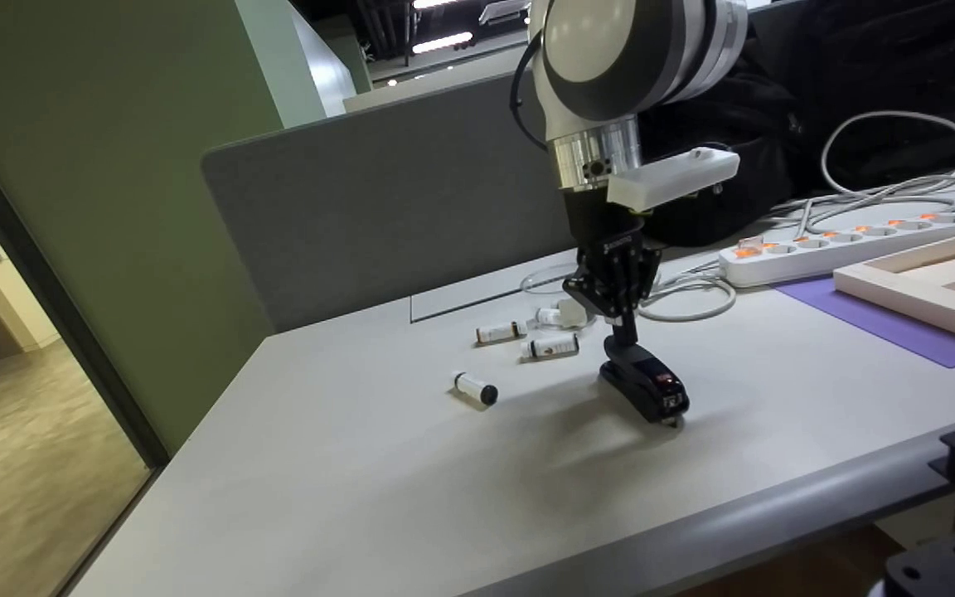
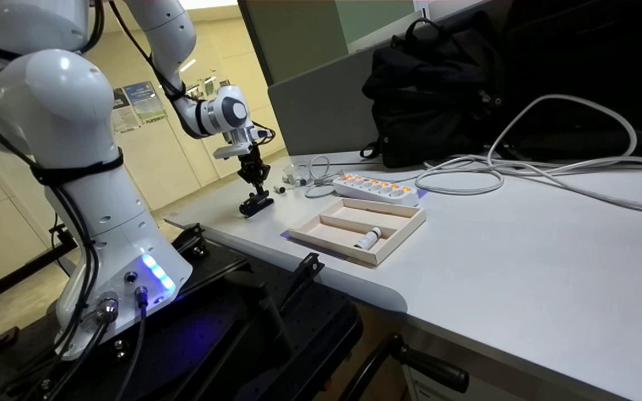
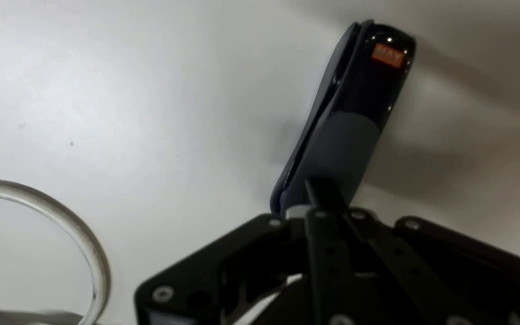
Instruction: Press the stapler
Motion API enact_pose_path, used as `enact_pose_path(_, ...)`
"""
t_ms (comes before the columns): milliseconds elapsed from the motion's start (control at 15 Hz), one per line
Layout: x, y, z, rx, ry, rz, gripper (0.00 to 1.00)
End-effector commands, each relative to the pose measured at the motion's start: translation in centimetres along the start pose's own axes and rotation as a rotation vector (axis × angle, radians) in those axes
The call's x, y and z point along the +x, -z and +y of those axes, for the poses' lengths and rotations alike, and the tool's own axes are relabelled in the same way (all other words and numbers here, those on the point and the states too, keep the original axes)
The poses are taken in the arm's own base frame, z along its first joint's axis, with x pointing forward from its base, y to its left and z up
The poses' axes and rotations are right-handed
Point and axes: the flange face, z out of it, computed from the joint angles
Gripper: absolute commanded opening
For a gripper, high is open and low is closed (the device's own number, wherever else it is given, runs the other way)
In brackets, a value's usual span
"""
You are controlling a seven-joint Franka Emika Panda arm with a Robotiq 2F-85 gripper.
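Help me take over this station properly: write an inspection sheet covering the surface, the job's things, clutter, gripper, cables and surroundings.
Surface: white desktop; a tiny dark speck shows in the wrist view.
Job's things: black stapler resting on the desktop, orange label at its glossy end.
Clutter: several small white tubes lying loose; another tube in the wooden tray, set over a purple sheet.
Gripper: closed, tips at the stapler's end away from the label; contact looks likely.
Cables: pale cable looped apart from the stapler; more near the power strip.
Surroundings: grey partition, black backpack before it, green wall.
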Motion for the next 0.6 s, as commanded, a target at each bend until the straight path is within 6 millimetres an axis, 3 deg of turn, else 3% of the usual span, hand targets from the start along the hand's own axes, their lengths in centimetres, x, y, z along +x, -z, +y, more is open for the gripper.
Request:
enact_pose_path(0,0.4,-1.5,0.5,-0.004,-0.006,-0.032,0.00)
enact_pose_path(333,0.6,-5.0,0.6,0.030,-0.011,-0.092,0.00)
enact_pose_path(533,0.9,-5.7,0.8,0.034,-0.021,-0.122,0.00)
